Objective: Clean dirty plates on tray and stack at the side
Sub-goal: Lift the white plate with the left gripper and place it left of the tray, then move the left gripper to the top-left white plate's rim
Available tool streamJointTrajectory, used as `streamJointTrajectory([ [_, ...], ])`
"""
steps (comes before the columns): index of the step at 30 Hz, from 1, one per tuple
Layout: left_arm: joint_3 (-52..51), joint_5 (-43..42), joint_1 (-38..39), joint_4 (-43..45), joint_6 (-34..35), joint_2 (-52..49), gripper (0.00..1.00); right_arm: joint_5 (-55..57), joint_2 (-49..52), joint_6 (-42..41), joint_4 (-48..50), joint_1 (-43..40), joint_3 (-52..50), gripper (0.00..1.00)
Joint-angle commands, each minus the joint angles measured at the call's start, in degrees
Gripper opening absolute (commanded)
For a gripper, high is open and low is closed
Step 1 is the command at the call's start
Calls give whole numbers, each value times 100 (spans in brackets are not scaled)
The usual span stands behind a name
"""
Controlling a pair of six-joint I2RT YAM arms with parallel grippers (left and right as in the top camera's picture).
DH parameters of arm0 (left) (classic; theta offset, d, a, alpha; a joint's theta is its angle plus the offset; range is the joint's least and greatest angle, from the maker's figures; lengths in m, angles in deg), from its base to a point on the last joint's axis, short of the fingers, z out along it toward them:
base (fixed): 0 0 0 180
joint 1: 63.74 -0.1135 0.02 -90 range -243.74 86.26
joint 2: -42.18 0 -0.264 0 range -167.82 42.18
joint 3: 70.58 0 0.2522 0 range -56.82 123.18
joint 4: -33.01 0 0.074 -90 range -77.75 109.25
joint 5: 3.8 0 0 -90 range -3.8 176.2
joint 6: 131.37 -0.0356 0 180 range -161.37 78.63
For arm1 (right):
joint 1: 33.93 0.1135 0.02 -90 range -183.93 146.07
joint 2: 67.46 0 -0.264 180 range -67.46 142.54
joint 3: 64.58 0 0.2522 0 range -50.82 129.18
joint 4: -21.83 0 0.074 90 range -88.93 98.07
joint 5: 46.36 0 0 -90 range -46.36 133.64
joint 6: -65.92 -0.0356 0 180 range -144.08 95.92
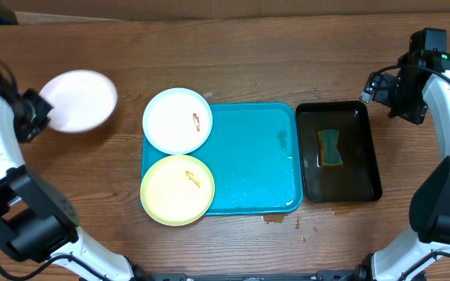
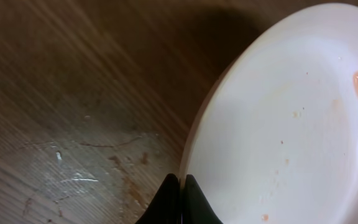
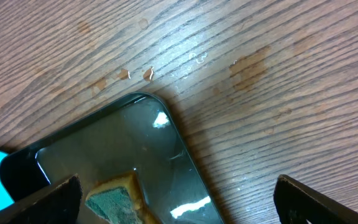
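My left pincer point(image 2: 180, 198) holds one white plate point(image 2: 291, 118) by its rim.

I count three plates: two white and one yellow. The left pincer is shut tight on the rim of the first white plate, far over on the left of the table point(image 1: 108, 179), away from the one blue tray point(image 1: 248, 156). That plate has an orange smear. The other white plate point(image 1: 178, 119) and the yellow plate point(image 1: 177, 190) lie on the left side of the blue tray and hang over its edge. Each has one small brown smear. One black tray point(image 1: 358, 168) sits just right of the blue tray, with one sponge point(image 1: 330, 147) inside. My right pincer point(image 3: 178, 199) is wide open and holds nothing, over a corner of the black tray.
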Motion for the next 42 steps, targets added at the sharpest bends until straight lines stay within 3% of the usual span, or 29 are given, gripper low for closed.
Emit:
streamJointTrajectory([
  [1,-691,9,-273,472,168,-46,4,11,-151,-4,26,-9,52,100],
  [5,-1462,-4,-319,1266,164,-46,6,11,-151,-4,26,-9,52,100],
  [7,-1598,-70,-286,1381,160,-46,15,11,-151,-4,26,-9,52,100],
  [9,-1604,-304,-264,1340,57,-46,42,11,-151,-4,26,-9,52,100],
  [10,-1582,-1019,-258,1290,-264,-33,64,11,-151,-4,26,-11,52,100],
  [11,-1567,-1526,-254,1259,-444,-28,66,11,-151,-2,28,-9,52,100],
  [14,-1510,-2975,-184,990,-765,-26,67,11,-151,-4,26,-9,52,100],
  [20,-1510,-3274,269,358,-1172,-26,67,11,-151,-2,26,-9,52,100],
  [24,-1512,-2859,1029,-146,-1390,-26,62,11,-151,-2,26,-9,52,100],
  [28,-1512,-2452,1591,-306,-1510,11,50,11,-151,-2,28,-9,52,100],
  [33,-1515,-2107,2074,-446,-1329,278,49,11,-151,-4,26,-9,52,100],
  [38,-1515,-612,2555,-70,-577,627,55,11,-151,-2,26,-9,52,100],
  [42,-1537,-157,2632,275,-557,577,56,11,-151,-4,26,-9,52,100],
])
